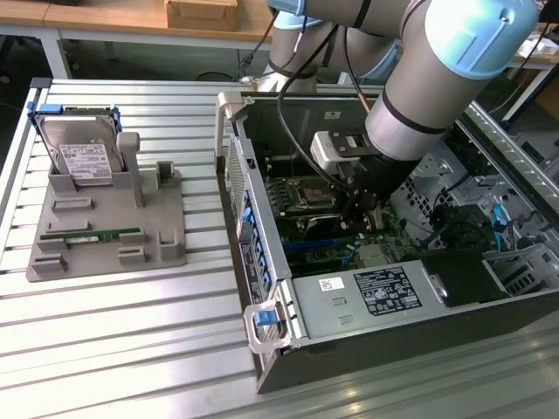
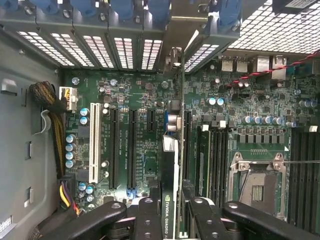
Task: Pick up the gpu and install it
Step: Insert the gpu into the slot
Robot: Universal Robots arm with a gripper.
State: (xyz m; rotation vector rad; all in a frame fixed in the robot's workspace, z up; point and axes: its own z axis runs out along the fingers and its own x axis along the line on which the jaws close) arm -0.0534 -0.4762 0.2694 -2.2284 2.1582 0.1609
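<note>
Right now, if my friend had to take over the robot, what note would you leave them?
Gripper: shut on the gpu, down inside the open computer case.
Gpu: held on edge over the motherboard, in line with the long card slots, with its metal bracket end toward the case's rear openings.
Done: the gpu is picked up and brought into the case.
Left: the gripper has not let go, and I cannot tell whether the card is fully seated in a slot.
Also there: the hard drive and memory stick sit on the grey tray beside the case.
</note>
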